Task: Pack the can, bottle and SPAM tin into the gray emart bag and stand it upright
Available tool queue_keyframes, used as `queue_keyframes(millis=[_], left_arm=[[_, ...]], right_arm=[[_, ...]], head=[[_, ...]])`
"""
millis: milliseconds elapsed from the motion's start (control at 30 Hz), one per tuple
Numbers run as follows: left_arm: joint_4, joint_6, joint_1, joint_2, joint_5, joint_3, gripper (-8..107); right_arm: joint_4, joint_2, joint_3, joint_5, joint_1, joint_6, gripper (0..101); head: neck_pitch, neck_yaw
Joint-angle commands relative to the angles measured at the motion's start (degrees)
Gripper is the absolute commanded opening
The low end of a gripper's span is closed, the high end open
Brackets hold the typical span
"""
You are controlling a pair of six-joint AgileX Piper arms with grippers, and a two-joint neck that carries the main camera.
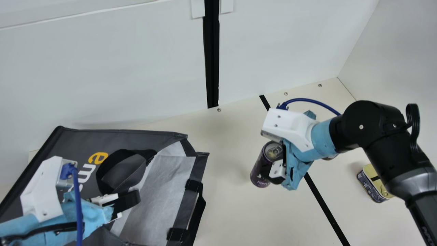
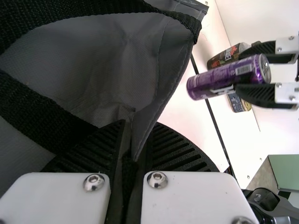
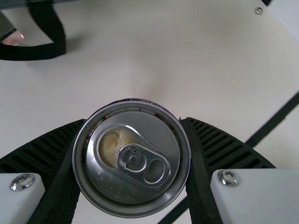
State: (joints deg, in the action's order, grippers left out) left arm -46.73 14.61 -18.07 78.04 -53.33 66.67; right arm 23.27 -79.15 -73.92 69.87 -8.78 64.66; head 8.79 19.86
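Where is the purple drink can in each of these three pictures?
Main view: the purple can is right of centre, a little below mid-height.
Left wrist view: the can lies across the upper right.
Right wrist view: the can, seen lid-on, is below centre, slightly left.
Shared landmark: the black stripe on the table, also at and.

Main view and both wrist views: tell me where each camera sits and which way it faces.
Main view: on the neck, facing down across the table; shows the left gripper and right gripper on their arms.
Left wrist view: on that wrist, facing the gray bag past its own gripper; right gripper beyond.
Right wrist view: on that wrist, facing the can and table past its own gripper.
Main and left wrist views share the tin.
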Motion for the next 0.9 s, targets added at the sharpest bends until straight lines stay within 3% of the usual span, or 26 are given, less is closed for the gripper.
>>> queue_keyframes(millis=[0,467,867], left_arm=[[0.0,0.0,0.0,0.0,0.0,0.0,-8],[0.0,0.0,0.0,0.0,0.0,0.0,-8],[0.0,0.0,0.0,0.0,0.0,0.0,-8]], right_arm=[[0.6,0.6,1.0,0.0,0.6,1.3,0],[4.1,4.9,6.0,0.0,6.3,5.2,0],[10.7,7.5,5.5,0.0,11.3,1.7,0]], head=[[1.2,0.1],[1.2,0.1],[1.2,0.1]])
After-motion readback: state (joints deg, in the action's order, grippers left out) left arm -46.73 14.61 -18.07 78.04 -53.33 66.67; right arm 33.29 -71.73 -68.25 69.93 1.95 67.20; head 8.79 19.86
